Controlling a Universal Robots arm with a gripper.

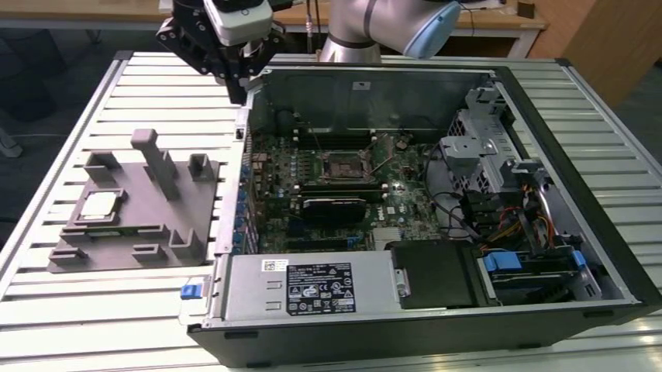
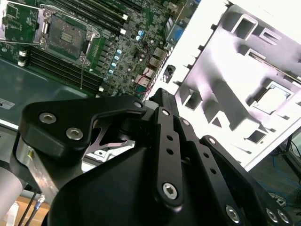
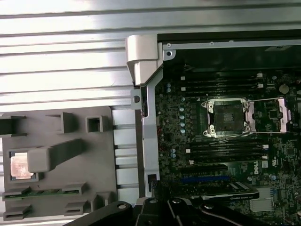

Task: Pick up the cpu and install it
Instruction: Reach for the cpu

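Cpu [image 1: 98, 205] lies flat, silvery top up, in a square pocket of the grey fixture [image 1: 145, 232]. Nothing touches it. In the first wrist view a fixture post hides part of one edge of the cpu. A green memory stick [image 1: 104, 230] sits in a slot of the same fixture, just beside the pocket.

The fixture rests on the slatted metal table [image 1: 155, 85], on the exterior view's left of the open case [image 1: 414, 341] and just beside its wall. Inside the case the board [image 1: 279, 167] lies flat. The socket [image 1: 343, 164] is near the board's middle, and in the first wrist view its metal frame is flipped aside.

My pincer [image 1: 240, 87] hangs pointing down over the far corner of the case nearest the fixture, above the case wall. It is well apart from the cpu and from the socket. It is pressed together, with nothing in it. In both wrist views its black links cross the foreground, with fixture and board beyond them.
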